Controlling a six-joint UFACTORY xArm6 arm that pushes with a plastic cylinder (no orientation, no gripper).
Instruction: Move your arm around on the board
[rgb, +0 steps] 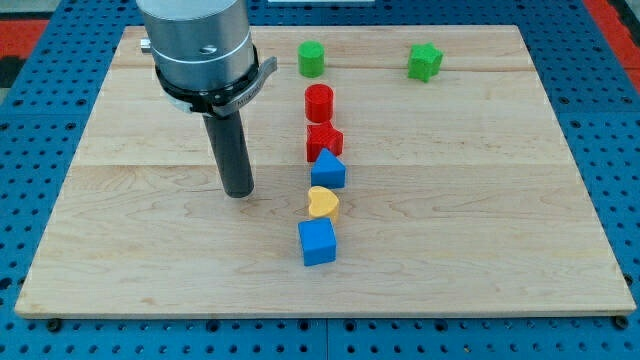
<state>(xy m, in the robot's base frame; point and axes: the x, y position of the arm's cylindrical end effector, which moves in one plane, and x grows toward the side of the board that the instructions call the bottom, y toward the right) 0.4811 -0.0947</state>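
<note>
Wooden desk (150, 250) | our tip (238, 192) left of blue triangular block (328, 170), yellow heart block (322, 203), apart | no claw visible, can't tell state

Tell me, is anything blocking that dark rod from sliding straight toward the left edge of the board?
Nothing visible does. My tip sits left of the column of blocks, nearest the blue block, and only bare board lies leftward.

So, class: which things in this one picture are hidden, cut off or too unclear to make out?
- Arm: cut off by the view's top edge.
- Red star block: its lower corner is hidden by the blue block.
- My tip: left of the blocks; contact with the board is unclear.
</note>
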